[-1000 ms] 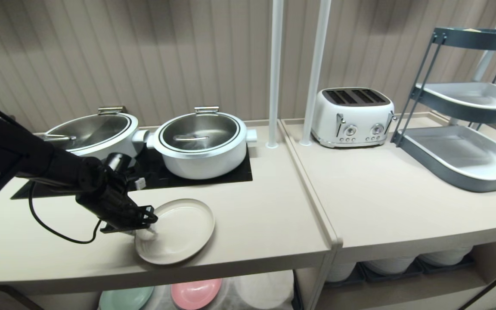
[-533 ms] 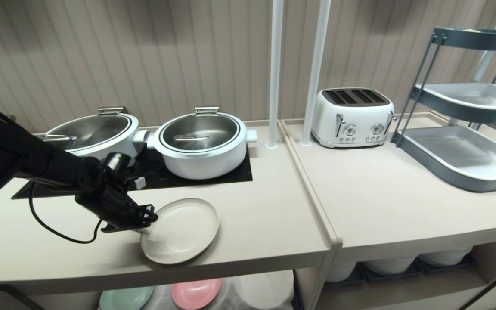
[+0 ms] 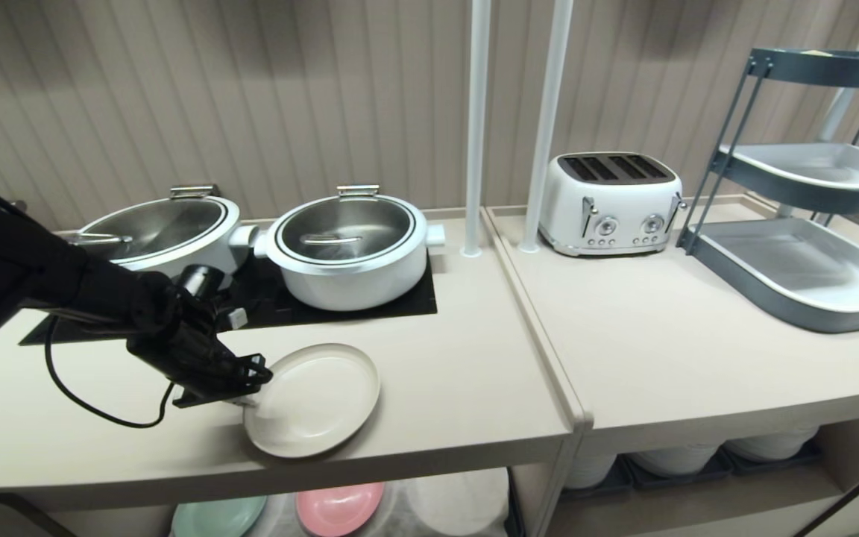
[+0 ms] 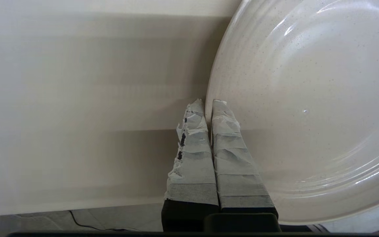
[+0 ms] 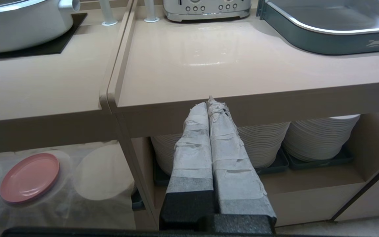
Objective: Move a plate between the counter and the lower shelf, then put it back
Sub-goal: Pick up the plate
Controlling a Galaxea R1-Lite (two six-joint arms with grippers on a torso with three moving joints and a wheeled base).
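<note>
The plate (image 3: 312,399) lies near the front edge of the counter (image 3: 444,373), in front of the black hob panel (image 3: 370,302) and the right-hand pot (image 3: 347,246). Its left rim is pinched between the tape-wrapped fingers (image 4: 230,154) of the left gripper (image 3: 248,401), which are pressed together on that thin edge: one lies inside the plate, the other outside it. Whether the plate is lifted off the worktop or resting on it cannot be told. The wrist view cuts off the plate's far side, and in the head view the pale fingertips show at the plate's left rim. The left arm (image 3: 64,287) reaches in low from the left, across the hob's corner, with its cable (image 3: 94,406) looping over the counter. Below, the lower shelf (image 3: 467,503) shows only in part: a pink plate (image 3: 340,507) and a mint-green plate (image 3: 217,516) on white cloth. The right gripper (image 5: 209,103) hangs off the counter's front, fingers closed on nothing, facing the white plate stacks (image 5: 321,138).
</note>
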